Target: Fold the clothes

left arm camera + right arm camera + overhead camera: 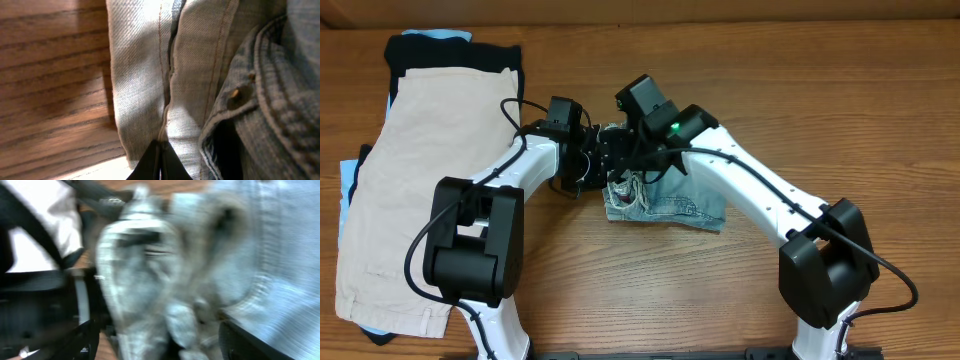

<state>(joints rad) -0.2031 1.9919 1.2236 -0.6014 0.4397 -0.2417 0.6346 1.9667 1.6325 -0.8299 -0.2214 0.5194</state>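
Observation:
The faded light-blue denim shorts (665,207) lie bunched at the table's middle, their upper left part lifted between the two grippers. My left gripper (600,162) meets them from the left. In the left wrist view its fingers (160,149) are shut on a fold of the denim shorts (150,75), with the waistband and rivet to the right. My right gripper (626,172) comes from above right. In the right wrist view its fingers (160,337) stand wide apart with blurred denim (140,275) between them.
Beige shorts (420,180) lie flat at the left on top of a black garment (460,48) and a pale-blue garment (346,188). The wooden table (820,90) shows bare wood to the right and front. The two arms nearly touch over the denim.

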